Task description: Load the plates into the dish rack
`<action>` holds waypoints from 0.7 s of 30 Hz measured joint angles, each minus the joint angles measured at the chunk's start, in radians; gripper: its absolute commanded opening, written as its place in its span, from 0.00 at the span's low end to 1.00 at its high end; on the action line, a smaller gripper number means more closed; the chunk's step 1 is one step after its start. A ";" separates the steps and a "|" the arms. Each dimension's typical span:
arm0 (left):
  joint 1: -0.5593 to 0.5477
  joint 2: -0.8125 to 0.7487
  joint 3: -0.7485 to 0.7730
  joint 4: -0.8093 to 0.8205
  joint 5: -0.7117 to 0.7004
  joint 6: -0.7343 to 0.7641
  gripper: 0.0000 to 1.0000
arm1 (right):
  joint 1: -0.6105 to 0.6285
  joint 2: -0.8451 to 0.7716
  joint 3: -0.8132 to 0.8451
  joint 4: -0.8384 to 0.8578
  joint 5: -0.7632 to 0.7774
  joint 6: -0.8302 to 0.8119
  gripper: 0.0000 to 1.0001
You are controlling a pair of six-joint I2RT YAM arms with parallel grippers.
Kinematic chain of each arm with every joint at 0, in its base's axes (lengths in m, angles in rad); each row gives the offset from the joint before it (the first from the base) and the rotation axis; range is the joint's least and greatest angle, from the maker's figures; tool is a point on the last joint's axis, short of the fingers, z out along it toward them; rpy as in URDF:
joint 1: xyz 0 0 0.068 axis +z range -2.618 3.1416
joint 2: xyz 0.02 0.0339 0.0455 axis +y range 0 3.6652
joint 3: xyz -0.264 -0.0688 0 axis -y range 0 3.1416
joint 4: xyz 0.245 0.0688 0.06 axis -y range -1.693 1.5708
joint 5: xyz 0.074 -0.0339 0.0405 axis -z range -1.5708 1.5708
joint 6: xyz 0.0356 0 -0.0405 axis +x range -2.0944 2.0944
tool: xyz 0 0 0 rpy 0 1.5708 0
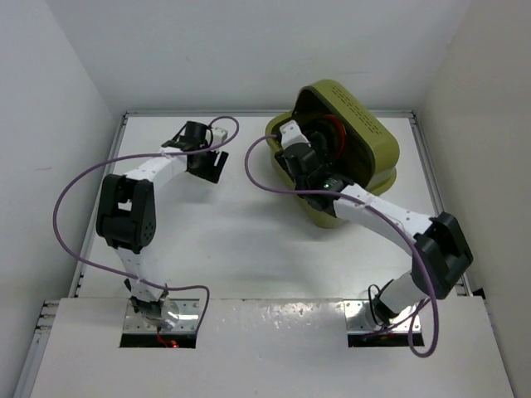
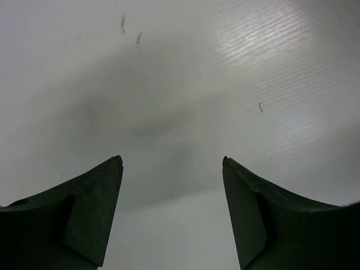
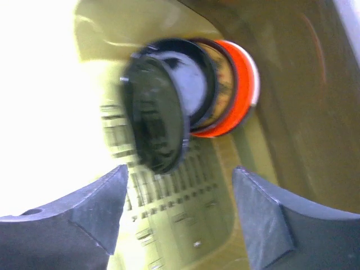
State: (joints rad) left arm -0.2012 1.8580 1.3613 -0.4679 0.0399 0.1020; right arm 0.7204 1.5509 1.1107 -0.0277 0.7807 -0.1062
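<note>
The olive-green dish rack stands at the back right with its domed lid raised. Inside it, several plates stand on edge in a row: a glossy black plate in front, a second dark one, a yellow patterned one and an orange one behind. My right gripper is inside the rack just short of the front black plate, open and holding nothing. The image there is blurred. My left gripper hovers open over the bare white table at the back left.
The rack's slatted floor lies below my right fingers, with its walls close on both sides. White walls enclose the table on three sides. My left gripper is left of the rack, apart from it.
</note>
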 measured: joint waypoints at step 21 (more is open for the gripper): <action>0.077 -0.509 -0.312 -0.069 0.021 0.100 0.77 | -0.008 -0.458 -0.254 -0.416 -0.511 0.425 1.00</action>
State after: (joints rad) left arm -0.1246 1.3495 1.0492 -0.5365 0.0605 0.2016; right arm 0.7128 1.0927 0.8566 -0.4435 0.2695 0.3187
